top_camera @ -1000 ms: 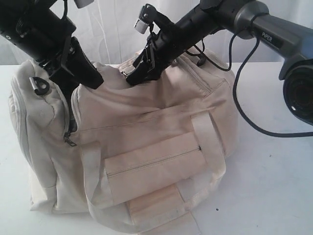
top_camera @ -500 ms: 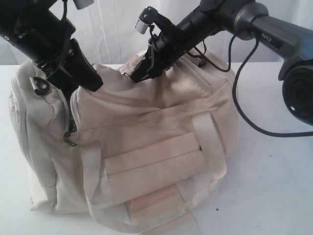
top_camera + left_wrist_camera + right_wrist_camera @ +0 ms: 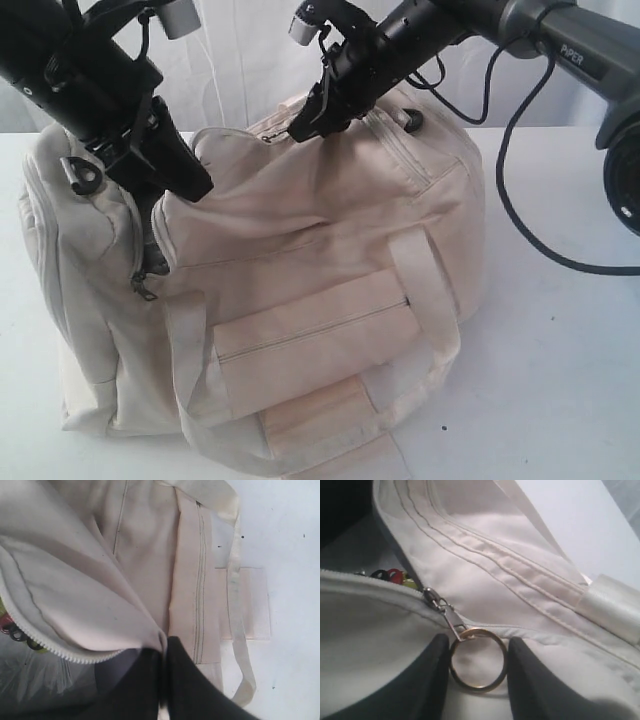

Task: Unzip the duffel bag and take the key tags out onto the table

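The cream duffel bag (image 3: 300, 260) stands on the white table (image 3: 560, 350). My left gripper (image 3: 195, 185) is shut on the fabric edge of the bag's opening beside the zipper teeth (image 3: 75, 656), as the left wrist view (image 3: 162, 650) shows. At the bag's top my right gripper (image 3: 300, 125) is closed round the brass ring (image 3: 472, 632) of the zipper pull, one finger on each side (image 3: 477, 660). The slider (image 3: 432, 597) sits at the end of the open stretch. Red, black and yellow key tags (image 3: 392, 575) show inside the bag. Dark rings (image 3: 15, 632) also lie inside.
The bag's front zip pocket (image 3: 310, 340) and webbing straps (image 3: 430, 290) face the camera. The right arm's black cable (image 3: 520, 200) hangs over the table to the bag's right. Bare table (image 3: 290, 555) lies in front of the bag. A white curtain hangs behind.
My right gripper has closed on the zipper ring and risen up and to the right, lifting the bag's top. The left gripper keeps its pinch on the fabric.
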